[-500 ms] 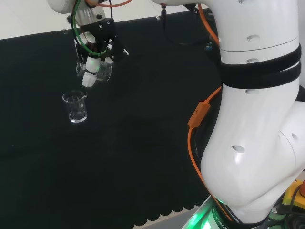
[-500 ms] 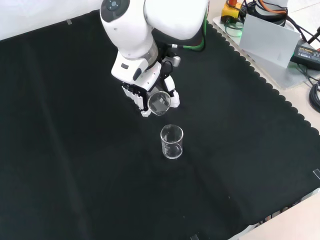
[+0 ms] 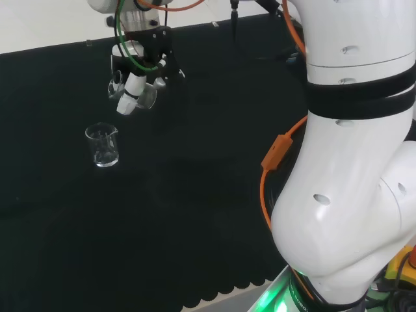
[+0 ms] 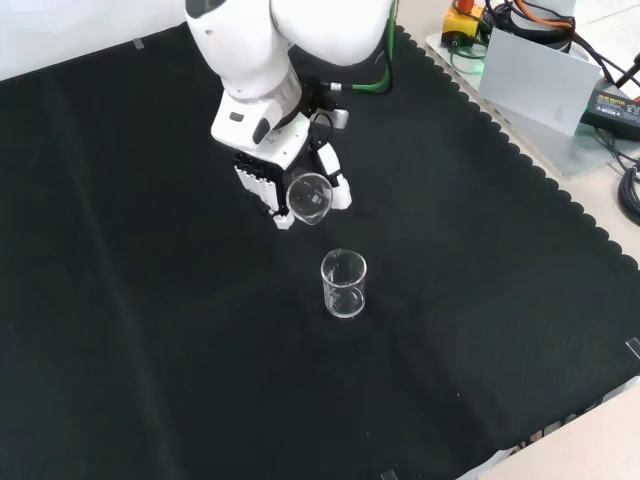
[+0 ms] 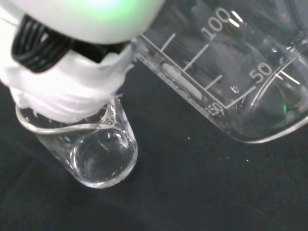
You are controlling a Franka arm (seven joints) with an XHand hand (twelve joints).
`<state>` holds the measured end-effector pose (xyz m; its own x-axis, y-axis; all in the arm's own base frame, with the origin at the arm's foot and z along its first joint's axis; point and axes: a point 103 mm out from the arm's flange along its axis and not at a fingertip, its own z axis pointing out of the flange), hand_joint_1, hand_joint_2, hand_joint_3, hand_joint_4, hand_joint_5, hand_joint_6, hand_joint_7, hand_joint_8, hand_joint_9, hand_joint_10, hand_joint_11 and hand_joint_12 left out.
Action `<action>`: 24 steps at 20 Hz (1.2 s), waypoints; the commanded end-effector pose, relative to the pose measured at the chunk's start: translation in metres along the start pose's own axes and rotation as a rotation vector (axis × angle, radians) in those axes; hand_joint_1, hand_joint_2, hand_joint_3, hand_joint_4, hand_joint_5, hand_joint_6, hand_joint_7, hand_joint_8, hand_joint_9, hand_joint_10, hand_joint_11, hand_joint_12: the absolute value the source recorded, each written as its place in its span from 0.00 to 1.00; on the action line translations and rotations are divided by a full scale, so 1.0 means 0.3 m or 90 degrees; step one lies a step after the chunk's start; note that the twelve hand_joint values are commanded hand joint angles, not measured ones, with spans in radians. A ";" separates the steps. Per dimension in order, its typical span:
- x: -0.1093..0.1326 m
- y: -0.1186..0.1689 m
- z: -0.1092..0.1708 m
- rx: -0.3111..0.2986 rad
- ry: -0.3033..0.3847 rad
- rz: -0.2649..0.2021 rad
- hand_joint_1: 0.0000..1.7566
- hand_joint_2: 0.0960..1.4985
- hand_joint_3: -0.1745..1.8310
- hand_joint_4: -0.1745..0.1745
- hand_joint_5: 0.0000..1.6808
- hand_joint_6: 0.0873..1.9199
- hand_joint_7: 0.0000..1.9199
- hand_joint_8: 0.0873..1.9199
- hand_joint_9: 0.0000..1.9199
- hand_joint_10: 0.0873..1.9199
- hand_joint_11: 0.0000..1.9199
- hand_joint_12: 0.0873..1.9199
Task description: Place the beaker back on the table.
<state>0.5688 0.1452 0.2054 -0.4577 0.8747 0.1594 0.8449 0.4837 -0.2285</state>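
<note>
Head view, left to right: second beaker (image 3: 103, 145) upright on the black cloth (image 3: 162, 214) of the counter, clear and apparently empty, spout toward the right. Up and to the right of it, hand (image 3: 133, 88) raised above the cloth, fingers curled round the held beaker (image 3: 147, 96), a clear vessel tipped well off upright and clear of the cloth. Green cable (image 3: 130, 62) looping down along the wrist. Farther right, the arm's own white links (image 3: 351, 162) with black bands and an orange cable (image 3: 276, 156) clipped along them.

Front view, left to right: wide stretch of bare black cloth (image 4: 130, 330), then the hand (image 4: 262, 170) coming down from the top under the big white link (image 4: 250, 50). Held beaker (image 4: 309, 198) clasped at the fingers, tilted so its round mouth faces the camera, off the cloth, not yet set down. Just below and slightly right, second beaker (image 4: 343, 284) upright on the cloth, near the held one but apart from it. At the far right edge, off the cloth, a grey box (image 4: 535, 85) and cables.

Wrist view: blurred white part of the hand (image 5: 67, 91) close to the lens, partly covering the rim of the second beaker (image 5: 98, 159), seen from above with its bottom resting on the cloth. Beside it, the held beaker (image 5: 231, 86) large and slanted, white graduation marks along its wall, its base in the air.
</note>
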 end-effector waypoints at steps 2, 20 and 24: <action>-0.081 -0.006 0.048 -0.049 0.056 -0.005 0.68 0.32 0.50 0.36 0.78 0.32 0.85 0.34 0.80 0.29 0.72 0.38; -0.176 0.034 0.233 -0.148 0.228 -0.054 0.68 0.33 0.50 0.34 0.78 0.33 0.84 0.35 0.80 0.29 0.72 0.38; -0.177 0.053 0.287 -0.151 0.245 -0.050 0.68 0.33 0.49 0.33 0.78 0.33 0.84 0.35 0.79 0.29 0.71 0.38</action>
<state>0.5813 0.1085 0.1298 -0.4370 0.7497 0.4970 0.8653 0.5011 0.0049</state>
